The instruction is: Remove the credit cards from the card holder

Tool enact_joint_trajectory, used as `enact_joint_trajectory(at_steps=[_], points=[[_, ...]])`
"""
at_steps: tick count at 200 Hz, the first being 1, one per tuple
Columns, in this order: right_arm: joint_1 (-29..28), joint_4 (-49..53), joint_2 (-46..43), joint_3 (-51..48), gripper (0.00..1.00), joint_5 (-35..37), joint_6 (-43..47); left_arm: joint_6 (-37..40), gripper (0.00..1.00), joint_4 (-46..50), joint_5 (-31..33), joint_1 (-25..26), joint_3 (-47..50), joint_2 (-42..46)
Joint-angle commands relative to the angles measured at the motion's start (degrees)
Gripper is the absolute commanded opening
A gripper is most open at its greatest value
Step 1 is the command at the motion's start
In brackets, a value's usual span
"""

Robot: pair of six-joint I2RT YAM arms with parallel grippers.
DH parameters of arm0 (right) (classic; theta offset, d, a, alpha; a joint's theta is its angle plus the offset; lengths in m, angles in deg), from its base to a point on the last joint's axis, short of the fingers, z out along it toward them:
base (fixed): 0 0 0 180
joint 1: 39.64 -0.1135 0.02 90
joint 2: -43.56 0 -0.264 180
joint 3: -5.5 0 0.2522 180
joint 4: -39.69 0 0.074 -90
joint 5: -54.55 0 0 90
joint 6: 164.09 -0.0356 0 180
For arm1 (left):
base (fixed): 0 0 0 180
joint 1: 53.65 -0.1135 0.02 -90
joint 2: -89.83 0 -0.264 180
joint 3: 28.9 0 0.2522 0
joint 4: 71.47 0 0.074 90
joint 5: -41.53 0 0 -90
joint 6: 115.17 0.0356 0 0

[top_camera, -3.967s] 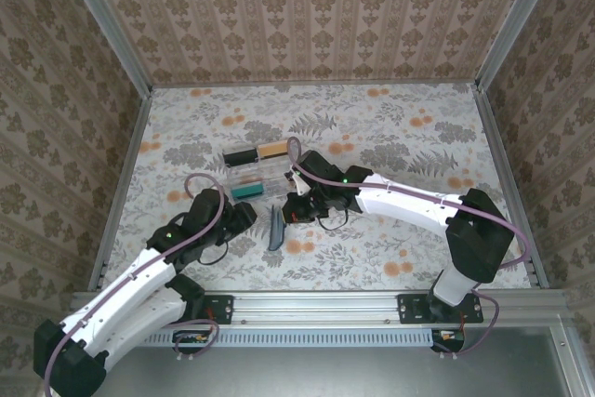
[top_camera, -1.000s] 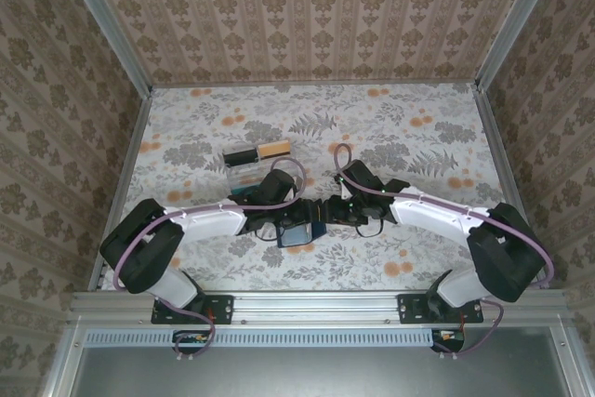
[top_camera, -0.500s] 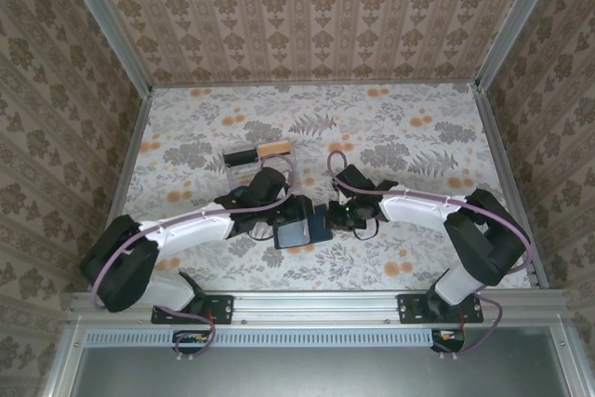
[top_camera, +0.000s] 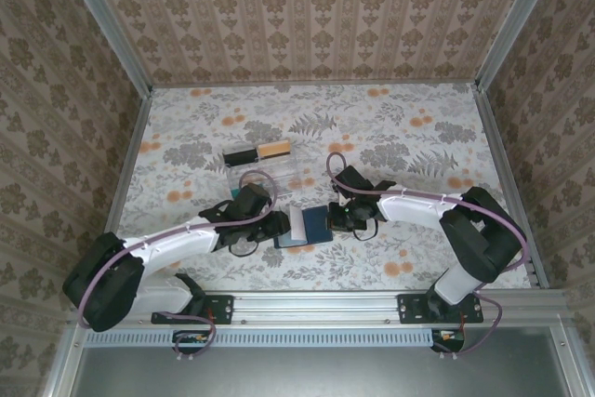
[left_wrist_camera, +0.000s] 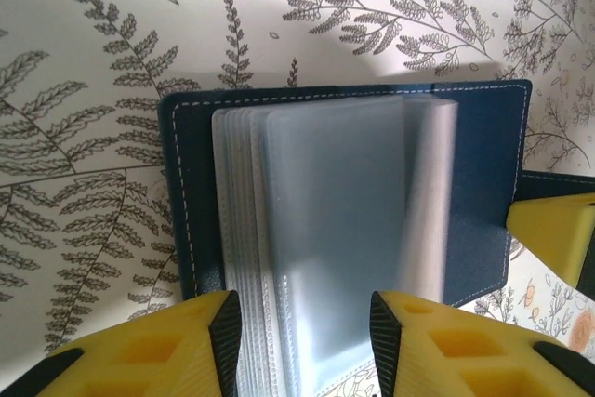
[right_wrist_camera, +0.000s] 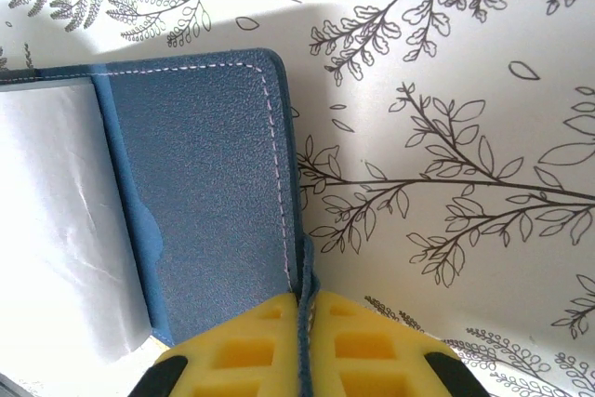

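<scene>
The card holder (top_camera: 307, 227) lies open on the table, a dark navy wallet with a stack of clear plastic sleeves (left_wrist_camera: 325, 248) fanned up from its spine. My left gripper (left_wrist_camera: 305, 346) is open; its pads (left_wrist_camera: 226, 341) stand either side of the sleeves' near edge. On the wallet's right cover edge (right_wrist_camera: 288, 183) my right gripper (right_wrist_camera: 305, 313) is shut, pinching the navy flap. The sleeves look pale, and I see no card in them. A black credit card (top_camera: 244, 154) and a tan-orange one (top_camera: 273, 148) lie side by side beyond a clear tray.
The clear plastic tray (top_camera: 279, 174) stands just behind my left arm (top_camera: 186, 230). Both arms meet at the wallet near the table's front middle. Metal rails (top_camera: 121, 183) border the floral table on the left, right and front.
My right gripper has closed on the wallet's right cover edge. My left gripper has narrowed a little, and the wallet now lies open more flatly.
</scene>
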Motion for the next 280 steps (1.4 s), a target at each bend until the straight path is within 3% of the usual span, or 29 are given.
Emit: enact_joint_trajectory(at_steps=[1,133,184,280], points=[[-0.17,1.80,0.96,0.01,0.02,0.94,0.58,-0.89,0.44,-1.16,0.08,-0.28,0.40,-0.82],[-0.70,1.38,1.00,0.13,0.02,0.77,0.07,-1.38,0.40,-6.26,-3.05,-0.12,0.75,-6.55],[-0.79,0.91,1.79,0.13,0.02,0.21,-0.12,-0.59,0.42,-13.06,-6.22,0.60,0.67,-6.69],[-0.87,0.83,1.60,0.07,0.07,0.50,-0.21,1.58,0.41,-18.04,-10.79,2.18,-4.42,-10.57]])
